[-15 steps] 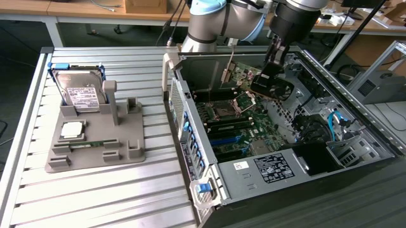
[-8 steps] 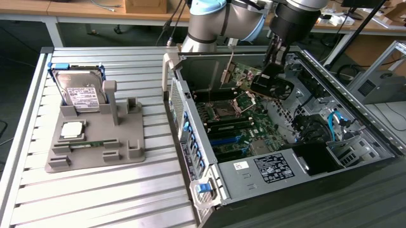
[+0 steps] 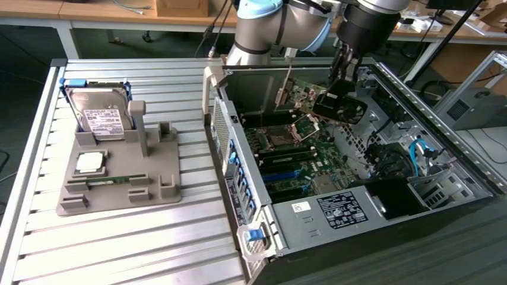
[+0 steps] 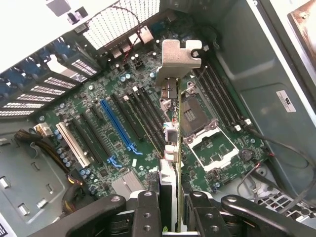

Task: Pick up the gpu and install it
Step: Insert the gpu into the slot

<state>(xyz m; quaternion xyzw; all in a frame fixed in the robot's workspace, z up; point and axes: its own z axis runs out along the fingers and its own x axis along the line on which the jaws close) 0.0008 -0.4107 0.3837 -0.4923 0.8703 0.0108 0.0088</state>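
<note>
My gripper [image 3: 341,82] is shut on the gpu [image 3: 317,101], a flat card with a green board, a dark round fan and a silver end bracket. It hangs tilted above the open computer case [image 3: 341,208], over the back part of the motherboard [image 3: 305,160]. In the wrist view the gpu [image 4: 170,133] runs edge-on away from my gripper [image 4: 172,219], its black fingers [image 4: 146,212] pressing on both faces. Its silver bracket [image 4: 180,55] points toward the case's rear slot openings. The card is above the board and sits in no slot; the long blue slot [image 4: 116,126] lies off to one side of it.
A CPU socket [image 4: 207,143] with its open metal frame lies under the card. On the exterior view's left, a grey holder [image 3: 158,178] on the slatted table [image 3: 119,249] carries a silver hard drive [image 3: 99,116], a processor chip [image 3: 89,161] and a memory stick [image 3: 115,179].
</note>
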